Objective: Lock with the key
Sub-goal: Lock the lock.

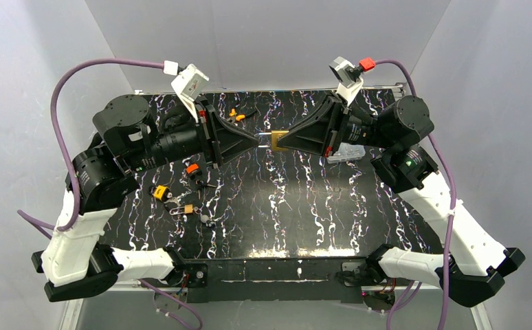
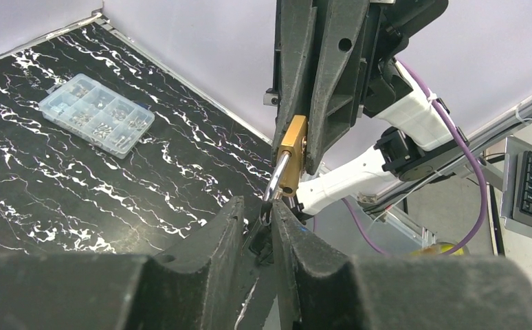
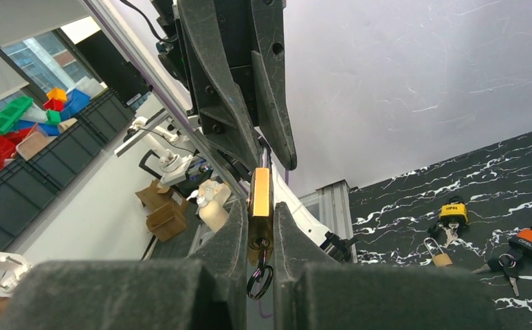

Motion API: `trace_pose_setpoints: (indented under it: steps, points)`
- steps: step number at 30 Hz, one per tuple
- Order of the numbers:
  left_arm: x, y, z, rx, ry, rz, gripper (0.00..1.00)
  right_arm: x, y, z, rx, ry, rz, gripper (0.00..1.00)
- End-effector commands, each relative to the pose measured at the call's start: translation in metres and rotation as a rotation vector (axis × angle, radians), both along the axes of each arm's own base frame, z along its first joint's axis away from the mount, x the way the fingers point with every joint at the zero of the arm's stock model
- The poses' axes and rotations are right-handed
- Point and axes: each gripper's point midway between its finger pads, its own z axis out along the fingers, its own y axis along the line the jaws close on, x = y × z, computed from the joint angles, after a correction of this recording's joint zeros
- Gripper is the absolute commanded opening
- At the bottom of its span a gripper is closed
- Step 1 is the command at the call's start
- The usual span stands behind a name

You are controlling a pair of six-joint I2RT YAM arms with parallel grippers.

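A brass padlock (image 1: pixel 279 140) hangs in mid-air over the table's middle, and my right gripper (image 1: pixel 284 141) is shut on its body. In the right wrist view the padlock (image 3: pixel 260 192) sits clamped between my right gripper's pads (image 3: pixel 259 213). A dark key ring (image 3: pixel 259 280) dangles from its keyhole end, and the key is mostly hidden inside the body. My left gripper (image 2: pixel 258 205) faces it from the left. Its jaws stand narrowly apart around the silver shackle (image 2: pixel 278 175), with a small gap showing.
A clear compartment box (image 1: pixel 349 152) lies right of centre under the right arm. On the left lie a yellow padlock (image 1: pixel 161 192), an orange one (image 1: pixel 193 168), a small brass one (image 1: pixel 188 208) and loose keys. Orange bits (image 1: pixel 236 114) lie at the back.
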Motion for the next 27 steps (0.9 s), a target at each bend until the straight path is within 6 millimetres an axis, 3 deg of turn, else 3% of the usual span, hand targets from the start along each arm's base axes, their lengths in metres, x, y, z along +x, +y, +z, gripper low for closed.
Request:
trace_pose_setpoints:
  steps: [1,10,27]
  points:
    - [-0.004,0.001,0.007,-0.011,-0.018,-0.016,0.19,-0.01,-0.007,0.018,0.045,-0.044,0.01,0.01]
    - [-0.002,-0.003,0.004,-0.003,-0.01,-0.026,0.0,-0.007,-0.005,0.014,0.028,-0.034,0.006,0.01]
    - [-0.008,-0.025,-0.005,-0.011,0.055,-0.121,0.0,-0.001,0.0,0.01,0.008,-0.033,-0.011,0.01]
